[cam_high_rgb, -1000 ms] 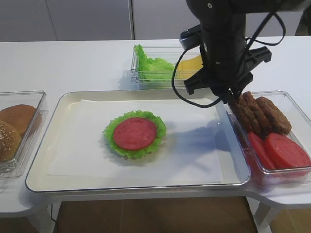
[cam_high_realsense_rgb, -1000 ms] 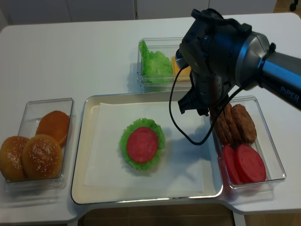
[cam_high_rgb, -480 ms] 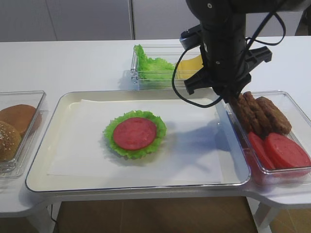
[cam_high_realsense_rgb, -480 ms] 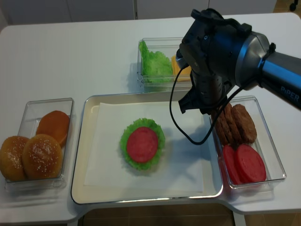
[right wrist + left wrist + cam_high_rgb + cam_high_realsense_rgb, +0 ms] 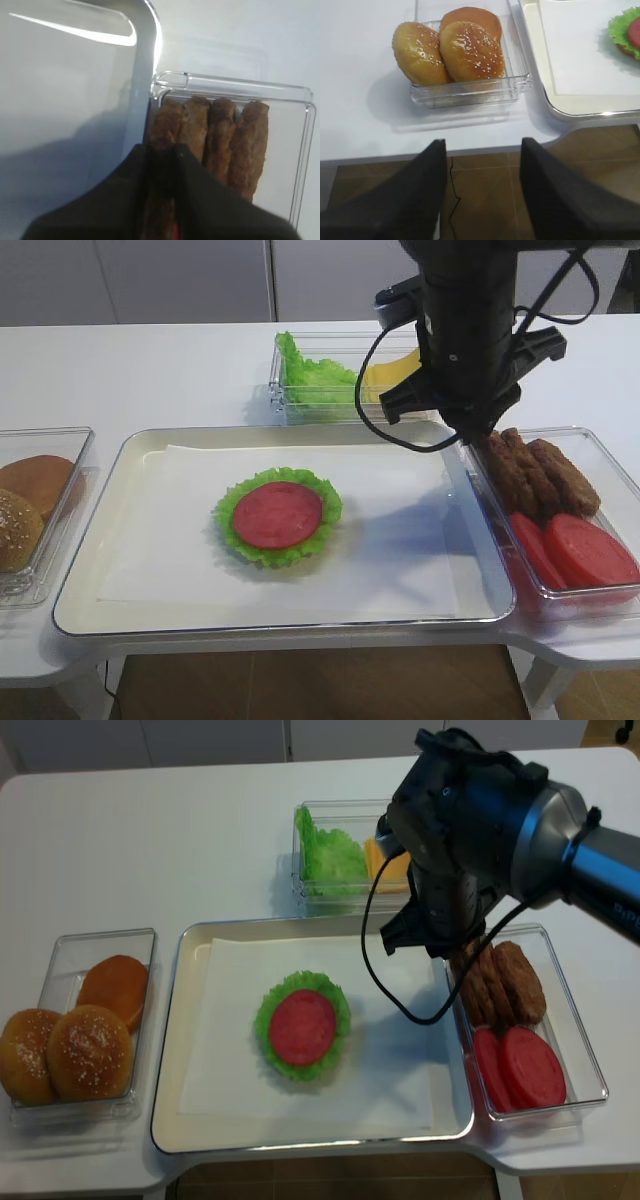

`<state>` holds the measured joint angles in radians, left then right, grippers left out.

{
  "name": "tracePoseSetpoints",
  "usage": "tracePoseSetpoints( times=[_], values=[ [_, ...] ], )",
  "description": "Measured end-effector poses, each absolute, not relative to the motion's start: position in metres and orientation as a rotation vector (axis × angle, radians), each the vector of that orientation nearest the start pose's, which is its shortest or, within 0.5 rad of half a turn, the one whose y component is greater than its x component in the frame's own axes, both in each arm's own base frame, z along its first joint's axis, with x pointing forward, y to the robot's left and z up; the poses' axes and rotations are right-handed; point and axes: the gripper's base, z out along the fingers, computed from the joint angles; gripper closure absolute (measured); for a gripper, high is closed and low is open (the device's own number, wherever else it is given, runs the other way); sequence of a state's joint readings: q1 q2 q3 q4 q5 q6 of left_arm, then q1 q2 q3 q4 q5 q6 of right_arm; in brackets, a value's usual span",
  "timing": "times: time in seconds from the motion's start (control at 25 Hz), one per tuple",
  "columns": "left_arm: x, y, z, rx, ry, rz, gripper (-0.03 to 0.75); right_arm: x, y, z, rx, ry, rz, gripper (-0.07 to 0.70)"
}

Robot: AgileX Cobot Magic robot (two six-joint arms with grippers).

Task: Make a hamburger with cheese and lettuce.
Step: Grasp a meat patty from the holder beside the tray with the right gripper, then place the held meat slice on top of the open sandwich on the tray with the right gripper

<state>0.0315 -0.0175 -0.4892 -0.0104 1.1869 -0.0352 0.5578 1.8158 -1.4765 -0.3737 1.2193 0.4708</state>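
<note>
The hamburger [image 5: 277,515], a frilly green leaf stack topped with a red tomato disc, sits on the paper in the white tray [image 5: 100,475]; its edge shows in the left wrist view [image 5: 626,30]. Lettuce [image 5: 315,375] and cheese [image 5: 392,370] lie in a clear box behind the tray. My right gripper [image 5: 160,150] hangs over the left end of the patty box [image 5: 600,455], its jaws close together around a brown patty [image 5: 165,125] standing on edge. My left gripper [image 5: 482,142] is open and empty over the table's front edge.
Several brown patties [image 5: 545,475] and red tomato slices [image 5: 580,550] fill the right box. Sesame buns [image 5: 455,50] sit in a clear box left of the tray. The right arm [image 5: 470,820] and its cable hang above the tray's back right corner.
The right arm has risen a little over the patty box. The hamburger and other food have not moved.
</note>
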Motion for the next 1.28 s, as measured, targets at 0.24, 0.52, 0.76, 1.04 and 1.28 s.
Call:
tracePoseSetpoints(
  times=[0.24, 0.52, 0.76, 1.04, 1.28],
  values=[
    [-0.012, -0.001, 0.264, -0.071, 2.163, -0.015, 0.358, 0.319, 0.164, 0.279, -0.260, 2.815, -0.324, 0.514],
    [-0.012, -0.001, 0.264, -0.071, 2.163, -0.015, 0.358, 0.304, 0.156, 0.312, -0.227, 2.747, -0.249, 0.516],
    [-0.012, -0.001, 0.264, -0.071, 2.163, -0.015, 0.358, 0.286, 0.144, 0.345, -0.221, 2.673, -0.195, 0.517],
    [-0.012, -0.001, 0.264, -0.071, 2.163, -0.015, 0.358, 0.264, 0.157, 0.363, -0.308, 2.618, -0.149, 0.517],
    [-0.012, -0.001, 0.264, -0.071, 2.163, -0.015, 0.358, 0.249, 0.192, 0.372, -0.457, 2.561, -0.091, 0.517]
  ],
)
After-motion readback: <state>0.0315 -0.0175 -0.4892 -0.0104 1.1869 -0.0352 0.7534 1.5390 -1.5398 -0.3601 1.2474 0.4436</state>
